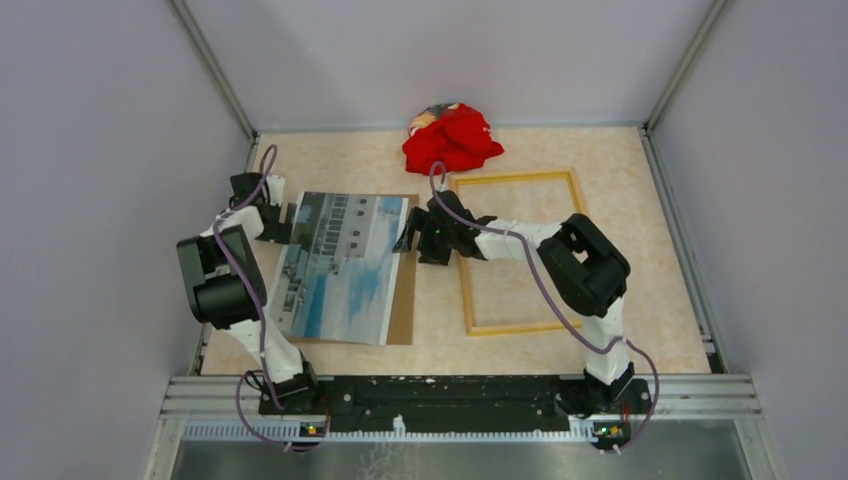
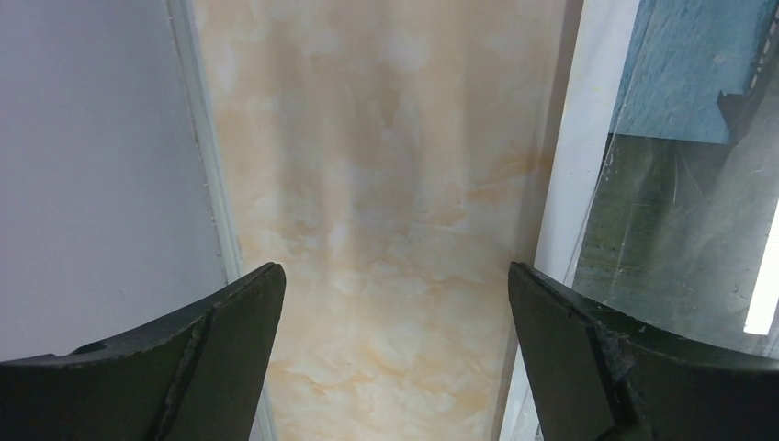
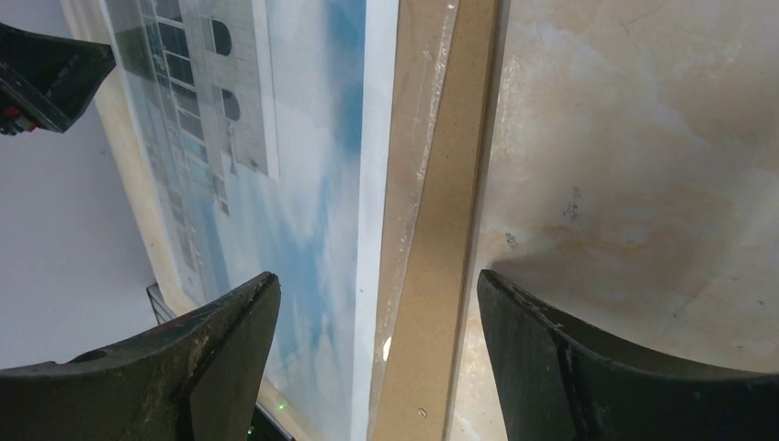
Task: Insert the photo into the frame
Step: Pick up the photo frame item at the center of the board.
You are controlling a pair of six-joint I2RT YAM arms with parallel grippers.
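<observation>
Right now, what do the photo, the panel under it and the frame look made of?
Photo: paper print, thin, white border, slight sheen.
Backing panel: matte brown fibreboard or cardboard, flat even face.
Frame: probably wood, thin pale-yellow rails; painted or bare, can't tell.

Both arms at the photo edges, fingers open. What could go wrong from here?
Right fingers straddle both the photo edge and the brown board under it; closing could grab the board too.
Left fingers sit mostly over bare table beside the photo; they may miss it.
Right arm reaches across the frame; a low move could nudge it.
</observation>
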